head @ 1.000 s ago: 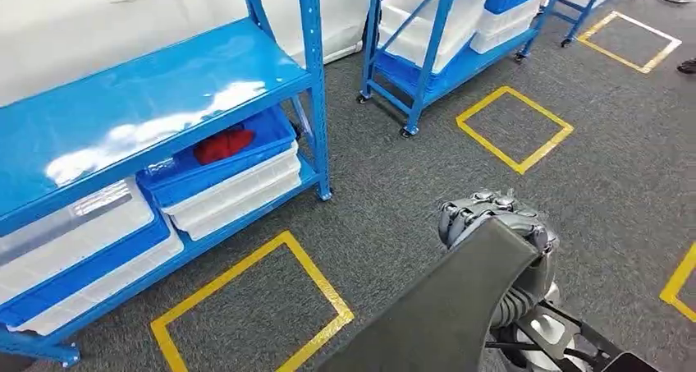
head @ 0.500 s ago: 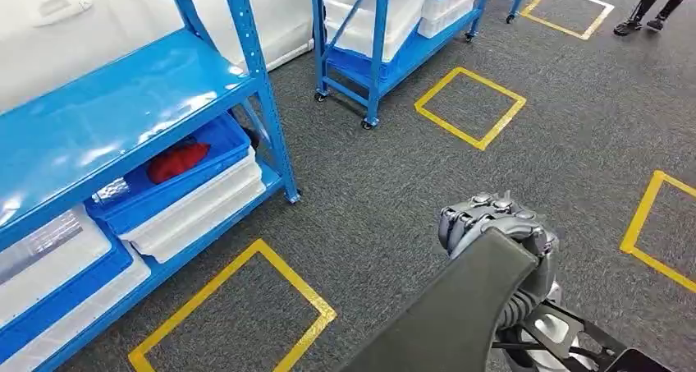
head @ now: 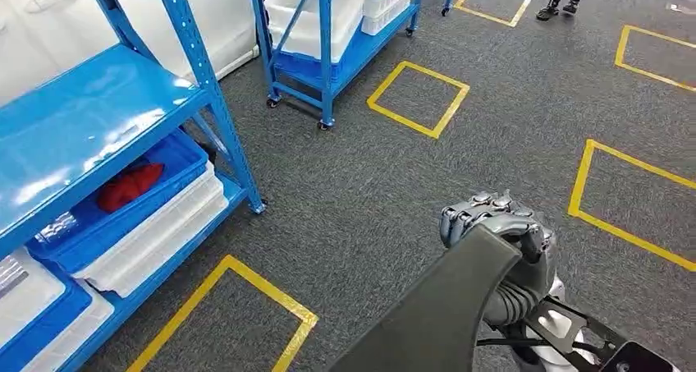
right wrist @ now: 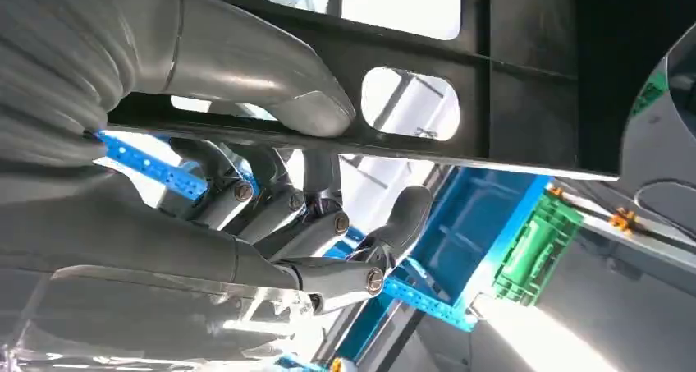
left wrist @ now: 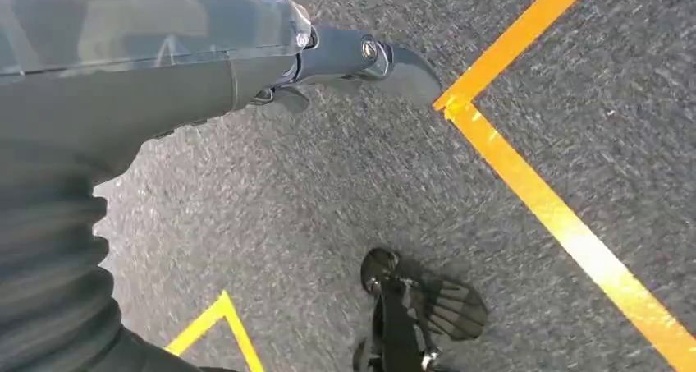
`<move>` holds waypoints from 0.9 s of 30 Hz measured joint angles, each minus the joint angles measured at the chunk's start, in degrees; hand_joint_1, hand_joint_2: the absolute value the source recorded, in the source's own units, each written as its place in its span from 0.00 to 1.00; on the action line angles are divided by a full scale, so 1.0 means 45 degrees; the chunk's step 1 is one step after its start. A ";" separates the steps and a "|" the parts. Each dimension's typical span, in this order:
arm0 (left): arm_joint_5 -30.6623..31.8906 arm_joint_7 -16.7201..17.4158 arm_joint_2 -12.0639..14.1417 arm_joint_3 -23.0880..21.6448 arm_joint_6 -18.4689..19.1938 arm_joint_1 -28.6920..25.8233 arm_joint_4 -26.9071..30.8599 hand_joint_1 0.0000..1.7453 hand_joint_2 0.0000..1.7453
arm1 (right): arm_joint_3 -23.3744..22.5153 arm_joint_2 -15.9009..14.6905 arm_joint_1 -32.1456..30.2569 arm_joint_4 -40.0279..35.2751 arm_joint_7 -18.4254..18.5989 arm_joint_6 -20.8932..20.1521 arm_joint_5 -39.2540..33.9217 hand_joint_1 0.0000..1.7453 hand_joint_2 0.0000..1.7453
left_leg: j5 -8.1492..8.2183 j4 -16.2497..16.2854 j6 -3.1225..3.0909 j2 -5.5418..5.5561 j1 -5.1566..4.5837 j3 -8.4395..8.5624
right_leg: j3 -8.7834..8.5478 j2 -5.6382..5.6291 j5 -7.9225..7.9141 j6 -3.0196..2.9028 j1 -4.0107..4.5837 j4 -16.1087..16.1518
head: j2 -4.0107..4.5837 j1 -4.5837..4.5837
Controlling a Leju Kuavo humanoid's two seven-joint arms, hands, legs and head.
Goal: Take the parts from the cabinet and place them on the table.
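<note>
Grey carpet floor (head: 394, 191) with yellow tape squares (head: 418, 98), blue shelving rack (head: 98, 117) at left, cut off by the frame edge. Lower shelf holding a blue bin (head: 123, 216) with something red (head: 130, 185) inside, too small to identify; white bins (head: 156, 236) stacked under it, partly hidden by the shelf. Second blue wheeled rack (head: 328, 39) further back, top cropped, white bins on it. Person's feet (head: 558, 11) at the far edge, rest out of frame. Right hand (head: 492, 224) low in the head view, clamped on a flat dark part (head: 443, 314), thumb pressed on one face and fingers curled under it in the wrist view (right wrist: 320, 249); part's (right wrist: 492, 84) lower end cut off, cutouts visible, exact shape hard to read. Part well apart from the rack, above the carpet. Left hand (left wrist: 353, 60) mostly out of frame in its wrist view, one dark fingertip above a yellow tape line (left wrist: 558, 216); open and holding nothing. No table seen.
</note>
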State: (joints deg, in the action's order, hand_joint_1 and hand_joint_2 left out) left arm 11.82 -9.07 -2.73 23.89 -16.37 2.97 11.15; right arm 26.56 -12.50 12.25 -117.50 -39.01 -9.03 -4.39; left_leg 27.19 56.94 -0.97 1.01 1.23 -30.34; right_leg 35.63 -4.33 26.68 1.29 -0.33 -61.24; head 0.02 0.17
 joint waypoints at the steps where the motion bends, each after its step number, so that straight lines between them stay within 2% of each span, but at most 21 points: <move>1: 0.0054 0.0024 0.0000 0.0000 0.0000 -0.0009 0.0000 0.00 1.00 | 0.0000 -0.0034 0.0035 0.0005 0.0000 0.0029 -0.0010 1.00 1.00 | -0.0012 0.0001 -0.0065 -0.0146 -0.0039 -0.0023 | 0.0363 0.0458 0.0487 0.0035 0.0010 -0.0794 | 0.0000 0.0005; 3: 0.0088 0.0092 -0.0019 0.0000 0.0039 -0.0045 0.0000 0.00 1.00 | -0.0015 -0.0136 -0.0013 0.0024 0.0000 0.0166 -0.0034 1.00 1.00 | 0.0007 0.0009 -0.0119 -0.0448 -0.0124 -0.0053 | 0.1300 0.0821 0.1429 0.0086 -0.0029 -0.2806 | 0.0000 0.0000; 4: 0.0088 0.0112 -0.0019 0.0000 0.0044 -0.0064 -0.0005 0.00 1.00 | -0.0039 -0.0199 -0.0069 0.0034 0.0000 0.0233 -0.0034 1.00 1.00 | 0.0011 0.0012 -0.0124 -0.0607 -0.0147 -0.0059 | 0.1564 0.0847 0.1569 0.0094 -0.0044 -0.3364 | 0.0000 0.0000; 5: 0.0088 0.0112 -0.0024 0.0000 0.0049 -0.0071 0.0000 0.00 1.00 | -0.0049 -0.0234 -0.0152 0.0034 0.0000 0.0267 -0.0010 1.00 1.00 | 0.0019 0.0013 -0.0131 -0.0766 -0.0169 -0.0050 | 0.1531 0.0864 0.1393 0.0090 -0.0056 -0.3293 | 0.0000 0.0000; 6: 0.0088 0.0112 -0.0034 0.0000 0.0058 -0.0066 0.0000 0.00 1.00 | -0.0049 -0.0262 -0.0220 0.0034 0.0000 0.0287 0.0077 1.00 1.00 | 0.0040 0.0013 -0.0129 -0.0902 -0.0182 -0.0033 | 0.1209 0.0893 0.0986 0.0067 -0.0058 -0.2669 | 0.0000 0.0000; 7: 0.0088 0.0097 -0.0054 0.0000 0.0059 -0.0053 0.0000 0.00 1.00 | -0.0049 -0.0287 -0.0288 0.0029 0.0000 0.0296 0.0140 1.00 1.00 | 0.0070 0.0013 -0.0119 -0.1044 -0.0199 0.0003 | 0.0607 0.0999 0.0415 0.0020 -0.0052 -0.1533 | 0.0000 0.0000; 8: 0.0088 0.0083 -0.0082 0.0000 0.0073 -0.0046 0.0000 0.00 1.00 | -0.0049 -0.0306 -0.0320 0.0019 0.0000 0.0306 0.0155 1.00 1.00 | 0.0110 0.0013 -0.0087 -0.1162 -0.0214 0.0060 | -0.0110 0.1305 -0.0127 -0.0048 -0.0029 -0.0225 | 0.0000 0.0000; 9: 0.0078 0.0054 -0.0097 0.0000 0.0083 -0.0053 0.0000 0.00 1.00 | -0.0053 -0.0335 -0.0349 -0.0019 0.0000 0.0326 0.0199 1.00 1.00 | 0.0147 0.0012 -0.0041 -0.1269 -0.0255 0.0111 | -0.0539 0.2123 -0.0103 -0.0161 0.0085 0.0653 | 0.0000 0.0000; 10: 0.0058 0.0009 -0.0131 0.0000 0.0093 -0.0072 0.0000 0.00 1.00 | -0.0053 -0.0340 -0.0425 -0.0073 0.0000 0.0335 0.0277 1.00 1.00 | 0.0194 0.0061 0.0033 -0.1360 -0.0358 0.0103 | -0.0536 0.2127 -0.0134 -0.0279 0.0209 0.0738 | 0.0000 0.0005; 13: 0.0029 -0.0044 -0.0209 0.0000 0.0068 -0.0075 0.0000 0.00 1.00 | -0.0073 -0.0360 -0.1188 -0.0465 0.0000 0.0369 0.0742 1.00 1.00 | 0.0225 -0.0027 0.0163 -0.1734 -0.0353 0.0206 | -0.0453 0.1660 -0.0140 -0.0416 0.0237 0.0725 | 0.0000 0.0005; 14: 0.0010 -0.0049 -0.0238 0.0005 0.0034 -0.0092 0.0000 0.00 1.00 | -0.0073 -0.0360 -0.1417 -0.0632 0.0000 0.0369 0.0865 1.00 1.00 | 0.0329 0.0002 0.0267 -0.1840 -0.0388 0.0218 | -0.0547 0.1480 -0.0224 -0.0533 0.0081 0.0881 | 0.0000 0.0005; 16: -0.0073 -0.0058 -0.0286 0.0005 -0.0053 -0.0136 0.0000 0.00 1.00 | -0.0063 -0.0355 -0.1588 -0.0816 0.0000 0.0340 0.1001 1.00 1.00 | 0.1053 0.0969 0.0339 -0.0785 -0.0273 -0.0135 | -0.0562 0.1225 -0.0283 -0.0671 0.0044 0.0945 | 0.0000 0.0009; 17: -0.0107 -0.0058 -0.0316 0.0019 -0.0101 -0.0171 -0.0005 0.00 1.00 | -0.0063 -0.0350 -0.1690 -0.0830 0.0000 0.0292 0.1001 1.00 1.00 | 0.1589 0.2032 0.0371 -0.0503 -0.0237 -0.0618 | -0.0541 0.1050 -0.0291 -0.0707 0.0045 0.0945 | 0.0000 0.0005; 18: -0.0116 -0.0058 -0.0335 0.0053 -0.0145 -0.0203 -0.0005 0.00 1.00 | -0.0063 -0.0335 -0.1878 -0.0874 0.0000 0.0229 0.1001 1.00 1.00 | 0.2051 0.3141 0.0394 -0.0384 -0.0227 -0.1150 | -0.0526 0.0877 -0.0294 -0.0715 0.0056 0.0942 | 0.0000 0.0005; 19: -0.0151 -0.0053 -0.0340 0.0083 -0.0180 -0.0229 -0.0005 0.00 1.00 | -0.0063 -0.0335 -0.2062 -0.0923 0.0000 0.0175 0.1001 1.00 1.00 | 0.2260 0.3923 0.0414 -0.0353 -0.0226 -0.1535 | -0.0521 0.0712 -0.0299 -0.0720 0.0062 0.0932 | 0.0000 0.0010; 20: -0.0165 -0.0049 -0.0340 0.0112 -0.0204 -0.0267 -0.0005 0.00 1.00 | -0.0063 -0.0335 -0.2220 -0.0967 0.0000 0.0136 0.1001 1.00 1.00 | 0.2131 0.4128 0.0423 -0.0352 -0.0221 -0.1662 | -0.0530 0.0526 -0.0301 -0.0717 0.0061 0.0924 | 0.0000 0.0005; 21: -0.0189 -0.0049 -0.0335 0.0160 -0.0233 -0.0290 -0.0005 0.00 1.00 | -0.0068 -0.0316 -0.2341 -0.1024 0.0000 0.0059 0.1001 1.00 1.00 | 0.1690 0.3651 0.0420 -0.0347 -0.0219 -0.1468 | -0.0546 0.0334 -0.0301 -0.0713 0.0050 0.0901 | 0.0000 0.0005; 23: -0.0219 -0.0068 -0.0316 0.0233 -0.0272 -0.0290 -0.0005 0.00 1.00 | -0.0087 -0.0287 -0.2408 -0.1107 0.0000 -0.0159 0.0953 1.00 1.00 | 0.0398 0.1379 0.0389 -0.0131 -0.0163 -0.0450 | -0.0566 -0.0045 -0.0281 -0.0650 0.0025 0.0816 | 0.0000 0.0005; 24: -0.0218 -0.0092 -0.0311 0.0272 -0.0276 -0.0290 -0.0005 0.00 1.00 | -0.0126 -0.0282 -0.2400 -0.1103 0.0000 -0.0271 0.0856 1.00 1.00 | 0.0086 0.0408 0.0376 0.0394 -0.0092 -0.0050 | -0.0534 -0.0177 -0.0260 -0.0590 0.0016 0.0764 | 0.0000 0.0005; 25: -0.0223 -0.0107 -0.0311 0.0306 -0.0277 -0.0316 -0.0005 0.00 1.00 | -0.0179 -0.0282 -0.2320 -0.1098 0.0000 -0.0360 0.0723 1.00 1.00 | 0.0265 0.0142 0.0360 0.0826 -0.0080 0.0036 | -0.0447 -0.0335 -0.0260 -0.0488 0.0082 0.0646 | 0.0000 0.0005; 27: -0.0199 -0.0112 -0.0291 0.0316 -0.0257 -0.0202 -0.0005 0.00 1.00 | -0.0350 -0.0306 -0.1990 -0.1025 0.0000 -0.0559 0.0222 1.00 1.00 | 0.0238 0.0219 0.0217 0.0591 -0.0137 -0.0033 | -0.0318 -0.0606 -0.0365 -0.0301 -0.0026 0.0682 | 0.0000 0.0005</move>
State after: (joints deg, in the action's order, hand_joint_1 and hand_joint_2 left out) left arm 10.93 -9.57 -4.04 25.31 -17.53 2.06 11.13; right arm 24.98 -13.88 3.29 -122.11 -39.01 -11.54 -3.39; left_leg 28.27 57.93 0.01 3.66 0.62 -30.49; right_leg 34.20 -7.06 25.04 -0.06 -0.45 -58.17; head 0.02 0.20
